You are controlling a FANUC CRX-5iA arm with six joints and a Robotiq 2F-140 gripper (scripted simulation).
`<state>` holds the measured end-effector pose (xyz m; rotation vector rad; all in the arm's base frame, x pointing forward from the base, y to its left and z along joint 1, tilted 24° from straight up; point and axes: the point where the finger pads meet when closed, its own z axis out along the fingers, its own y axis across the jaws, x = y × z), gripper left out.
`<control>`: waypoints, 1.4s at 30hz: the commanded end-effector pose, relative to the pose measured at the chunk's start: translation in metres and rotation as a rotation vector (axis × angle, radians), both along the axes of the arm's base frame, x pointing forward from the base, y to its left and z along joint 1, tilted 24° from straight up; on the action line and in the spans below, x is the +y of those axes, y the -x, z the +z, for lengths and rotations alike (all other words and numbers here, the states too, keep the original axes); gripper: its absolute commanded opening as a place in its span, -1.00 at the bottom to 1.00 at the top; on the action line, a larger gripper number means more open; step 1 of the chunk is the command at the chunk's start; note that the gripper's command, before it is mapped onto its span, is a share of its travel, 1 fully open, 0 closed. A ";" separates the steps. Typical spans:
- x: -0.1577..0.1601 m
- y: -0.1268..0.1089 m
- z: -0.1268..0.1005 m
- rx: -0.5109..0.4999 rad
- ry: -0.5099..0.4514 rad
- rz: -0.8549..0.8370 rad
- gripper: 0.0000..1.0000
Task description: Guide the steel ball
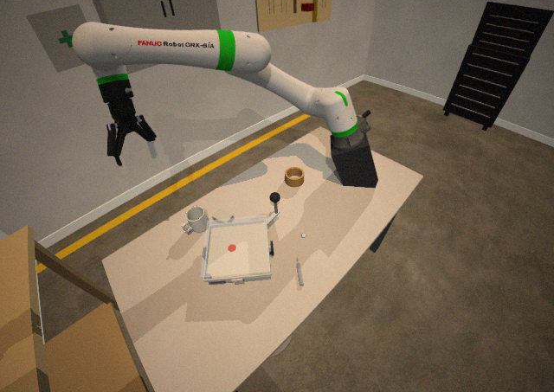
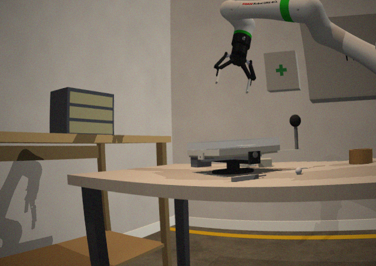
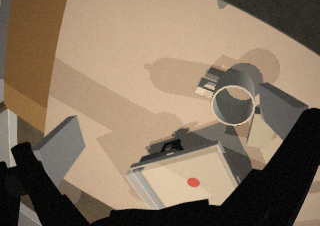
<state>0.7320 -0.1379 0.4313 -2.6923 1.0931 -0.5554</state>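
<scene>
The clear-lidded plate sits on its stand mid-table and looks about level in the exterior view. Its printed red spot lies near the middle and also shows in the wrist view. I cannot make out the steel ball under the lid. A lever with a black knob stands at the plate's far right corner. My gripper is open and empty, high above the table's far left side, well clear of the plate.
A grey mug stands close to the plate's far left corner; I cannot tell whether they touch. A pale disc lies at the plate's far edge. A small white ball, a grey rod and a tape ring lie to the right.
</scene>
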 end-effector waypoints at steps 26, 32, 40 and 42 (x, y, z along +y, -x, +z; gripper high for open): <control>0.032 0.009 -0.017 0.036 -0.013 -0.065 1.00; 0.076 0.029 -0.045 0.083 -0.019 -0.159 1.00; 0.115 0.057 -0.075 0.119 -0.011 -0.247 1.00; 0.115 0.057 -0.075 0.119 -0.011 -0.247 1.00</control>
